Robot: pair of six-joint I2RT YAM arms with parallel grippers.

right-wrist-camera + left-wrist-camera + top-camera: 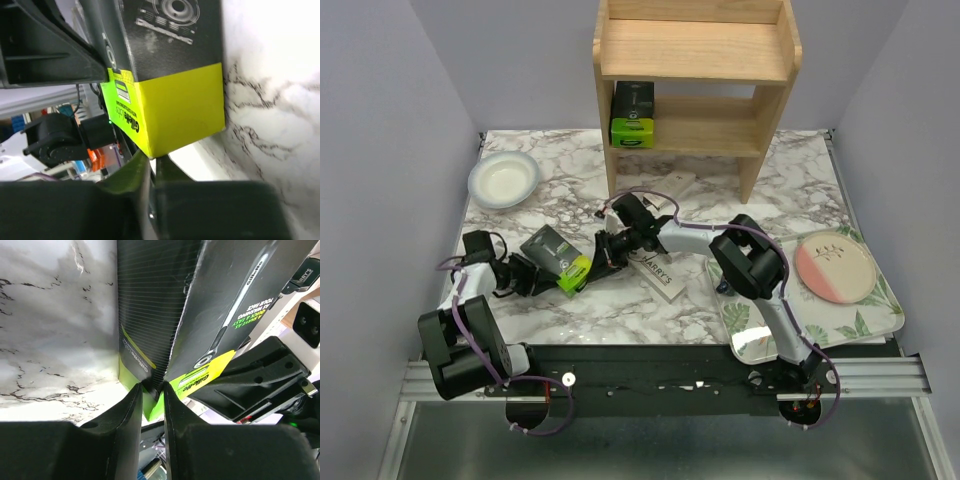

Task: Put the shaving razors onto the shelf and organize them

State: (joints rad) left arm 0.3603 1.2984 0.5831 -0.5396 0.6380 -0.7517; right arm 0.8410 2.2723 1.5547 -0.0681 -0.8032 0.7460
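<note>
Pressing against the side of a black razor pack near its lime-green end point(150, 305), the left gripper point(152, 406) has its fingers point(125, 432) drawn almost together, without gripping it. The right gripper point(152, 172) also has its fingers nearly closed, with the pack's green corner right at their tips; we cannot tell whether it actually grips. Both meet low over the white marble table point(580, 160), and the light wooden two-tier shelf point(695, 50) stands at the far edge. A matching black-and-green pack point(632, 115) stands on its lower tier. One slim white Harry's box point(660, 272) lies just beside the right arm, and a second white box point(677, 184) lies near the shelf's foot.
</note>
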